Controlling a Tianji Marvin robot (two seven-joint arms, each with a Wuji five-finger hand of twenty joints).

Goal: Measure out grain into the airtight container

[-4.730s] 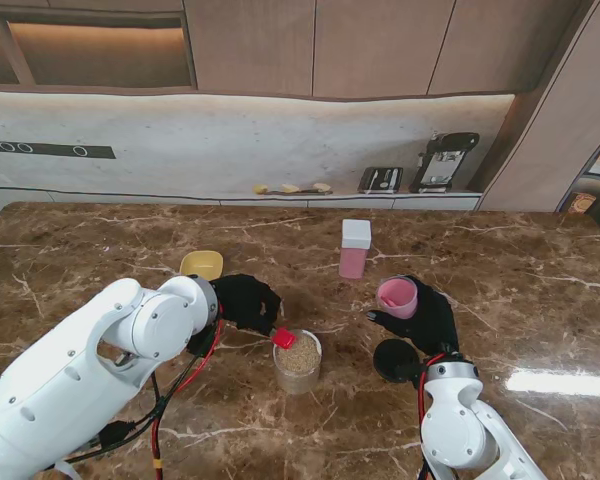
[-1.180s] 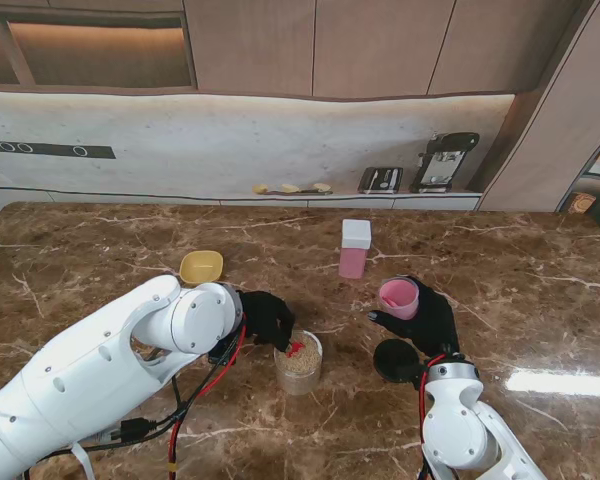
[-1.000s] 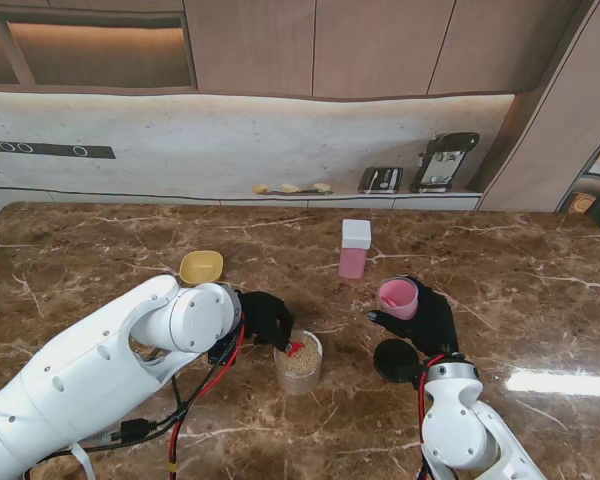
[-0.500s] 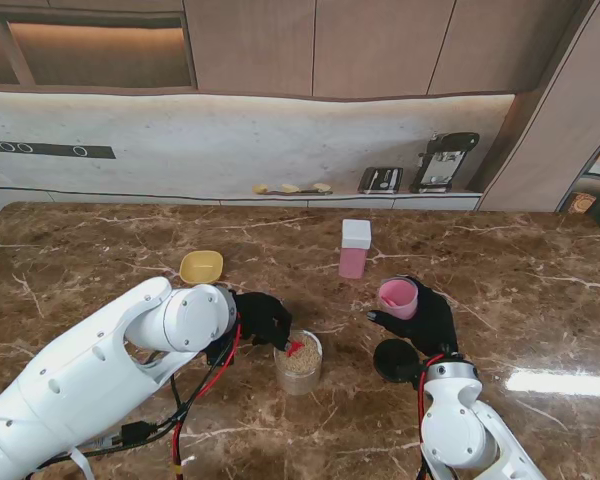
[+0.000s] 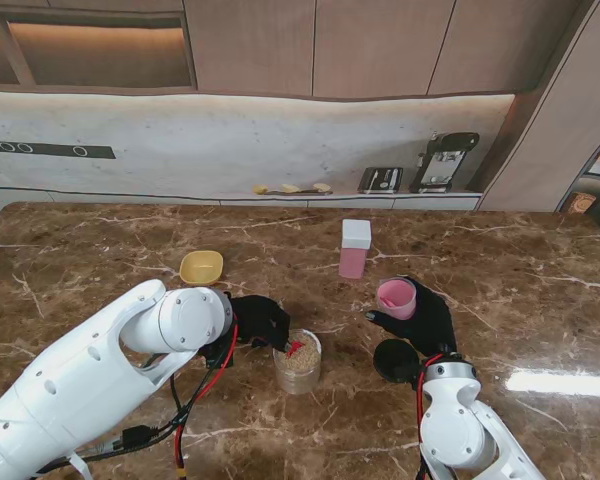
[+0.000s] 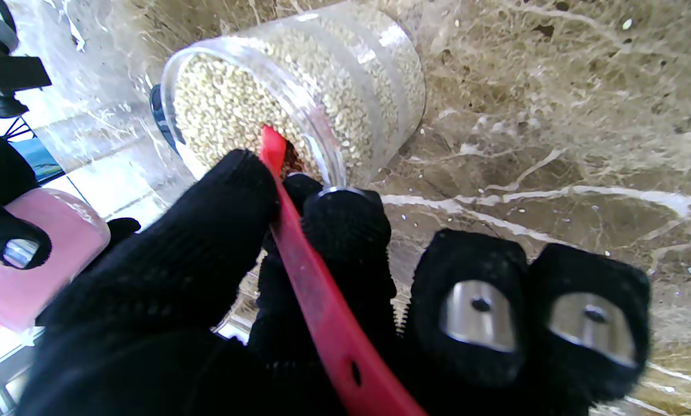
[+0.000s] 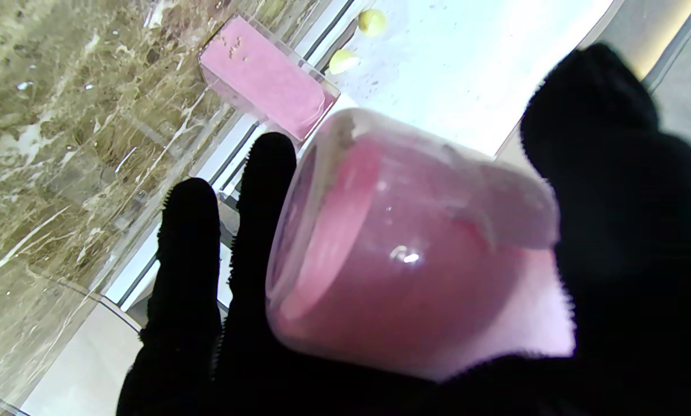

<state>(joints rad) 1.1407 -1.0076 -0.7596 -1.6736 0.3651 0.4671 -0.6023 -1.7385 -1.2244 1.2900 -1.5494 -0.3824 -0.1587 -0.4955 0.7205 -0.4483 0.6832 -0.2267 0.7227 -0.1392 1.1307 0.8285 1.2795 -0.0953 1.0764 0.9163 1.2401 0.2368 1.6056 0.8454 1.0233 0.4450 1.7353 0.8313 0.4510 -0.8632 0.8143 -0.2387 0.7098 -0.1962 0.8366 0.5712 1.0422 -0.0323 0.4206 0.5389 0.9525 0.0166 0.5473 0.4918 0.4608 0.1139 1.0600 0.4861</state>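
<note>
Now my left hand [image 5: 257,322] is closed on the red scoop [image 6: 316,300], its tip in the grain jar [image 5: 298,360] near me at center. Black lid [image 5: 392,359] lies just right of it. My right hand [image 5: 420,315] grips the pink cup [image 5: 397,297]. Farther: yellow bowl [image 5: 201,267], pink box w/ white lid [image 5: 354,248].

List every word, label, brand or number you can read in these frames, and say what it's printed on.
None can be read.
Clear grain jar: no label visible.
Red scoop in the left hand: plain handle, only a hole.
Pink cup in the right hand: no print.
Pink container with a white lid: no print.
Appliances on the back counter: too small to show any markings.
</note>
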